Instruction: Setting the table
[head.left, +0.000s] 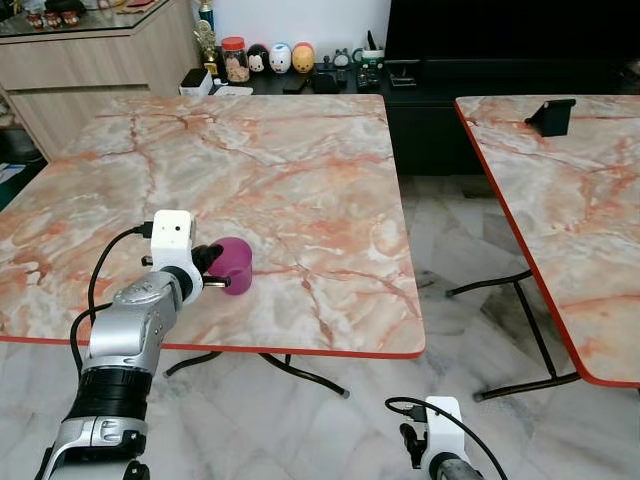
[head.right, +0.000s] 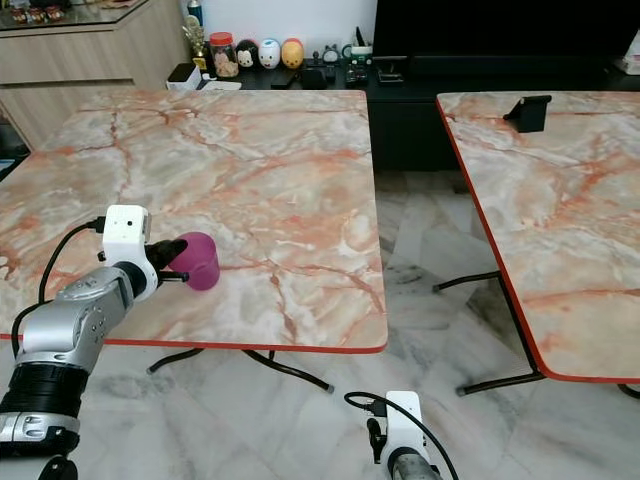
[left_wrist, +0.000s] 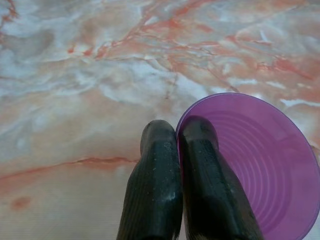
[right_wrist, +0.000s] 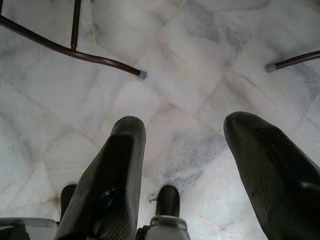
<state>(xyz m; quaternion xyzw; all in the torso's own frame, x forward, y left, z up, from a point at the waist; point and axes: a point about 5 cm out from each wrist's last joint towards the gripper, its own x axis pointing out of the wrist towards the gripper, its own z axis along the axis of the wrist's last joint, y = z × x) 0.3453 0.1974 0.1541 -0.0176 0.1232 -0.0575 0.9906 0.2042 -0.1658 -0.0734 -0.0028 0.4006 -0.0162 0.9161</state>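
A purple plastic cup (head.left: 236, 264) is held just above the marble table (head.left: 300, 170), near its front edge on the left. My left gripper (left_wrist: 177, 132) is shut on the cup's rim, one finger inside the cup (left_wrist: 260, 165) and one outside. The left arm (head.left: 130, 330) reaches over the table's front edge. My right gripper (right_wrist: 185, 125) hangs open low beside the table, pointing down at the tiled floor, with nothing between its fingers (right_wrist: 117, 165).
A second marble table (head.left: 570, 200) stands to the right, a black phone stand (head.left: 550, 115) on it. Between the tables runs a floor gap (head.left: 450, 250) with metal table legs (head.left: 500, 285). Jars and figurines (head.left: 270, 58) line a dark cabinet at the back.
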